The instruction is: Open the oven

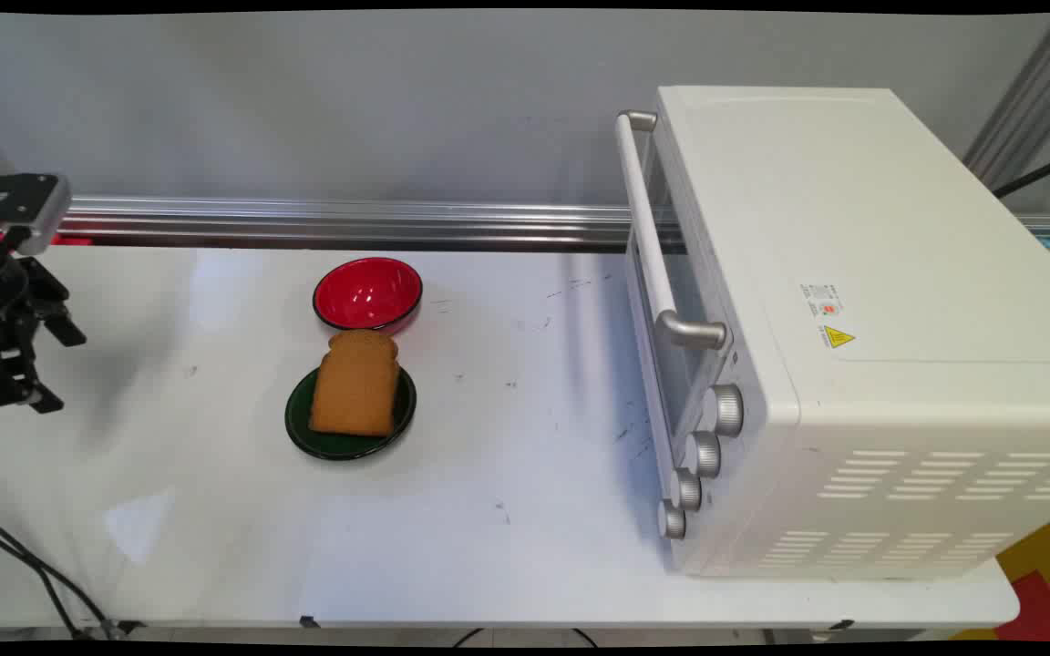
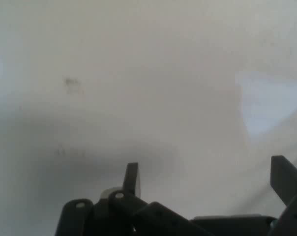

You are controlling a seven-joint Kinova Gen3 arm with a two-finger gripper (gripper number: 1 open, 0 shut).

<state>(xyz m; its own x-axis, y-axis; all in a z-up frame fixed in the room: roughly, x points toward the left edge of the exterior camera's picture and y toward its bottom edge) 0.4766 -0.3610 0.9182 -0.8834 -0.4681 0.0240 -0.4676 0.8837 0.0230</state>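
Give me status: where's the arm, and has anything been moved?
Nothing looks handled: the bread slice lies on the green plate, red bowl empty behind it, toaster oven door closed. In hand: nothing; the gripper hangs open over bare table, left of the plate. Everything remains.

We see a lab test bench: a bare white counter [image 1: 507, 547] with an aluminium rail [image 1: 343, 221], loose cables [image 1: 28, 565], and a staged toaster oven [image 1: 853, 328].
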